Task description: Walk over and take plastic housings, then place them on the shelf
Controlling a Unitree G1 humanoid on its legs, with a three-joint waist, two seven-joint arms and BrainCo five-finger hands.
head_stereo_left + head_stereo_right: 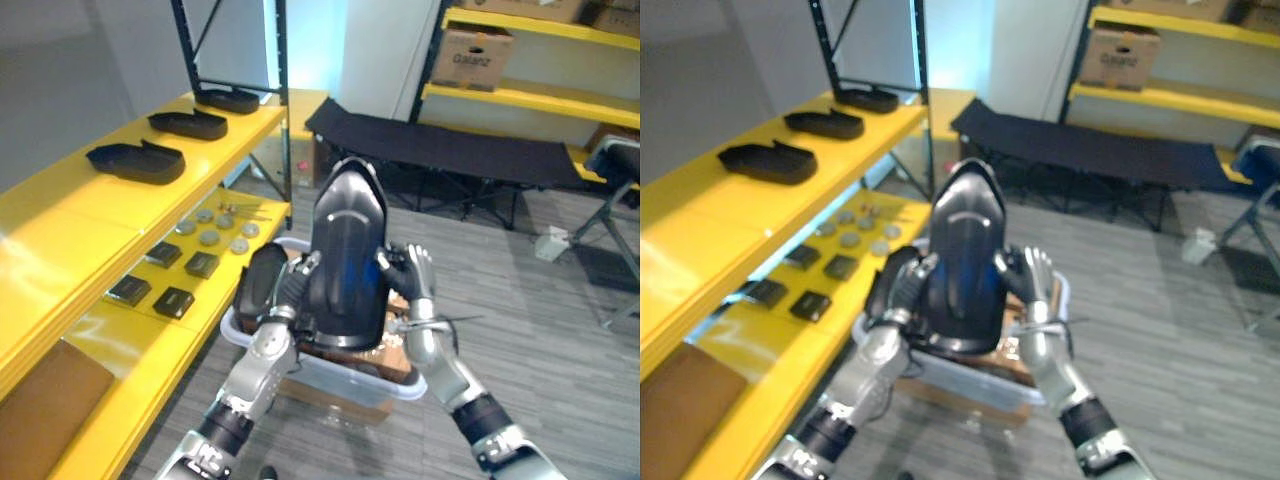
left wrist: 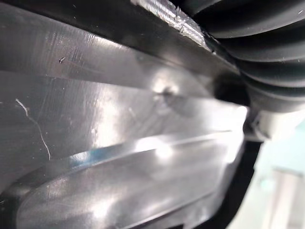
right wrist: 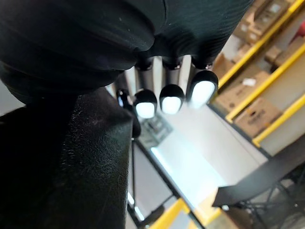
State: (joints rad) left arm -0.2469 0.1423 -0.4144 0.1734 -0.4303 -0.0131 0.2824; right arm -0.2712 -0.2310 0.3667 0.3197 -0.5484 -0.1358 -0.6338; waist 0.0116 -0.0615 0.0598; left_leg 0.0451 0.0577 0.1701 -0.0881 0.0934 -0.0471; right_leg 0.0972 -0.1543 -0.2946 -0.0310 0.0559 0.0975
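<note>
While the yellow shelf (image 1: pixel 120 215) runs along the robot's left with three dark housings (image 1: pixel 135 162) in a row on its top level, the bare stretch of that level nearest the robot looks like the likely spot for the next one. Below the arms sits a white bin (image 1: pixel 236 338), and the plastic housing (image 1: pixel 345 260) is held upright above it, clamped between the two hands with its glossy, rounded back toward the head camera. The chief risk, as I judge it, is a slip. The shell is smooth and tapered and seems held mostly by pressure on its sides, so a jolt in walking or an uneven squeeze could let it twist or drop back into the bin. Swung wide, its tall top could also knock the shelf's edge. The left hand (image 1: pixel 288 285) has its fingers bent onto the housing's left edge. The right hand (image 1: pixel 412 285) presses its thumb against the right edge, fingers pointing up. Both forearms rise from below, wrists turned inward.
</note>
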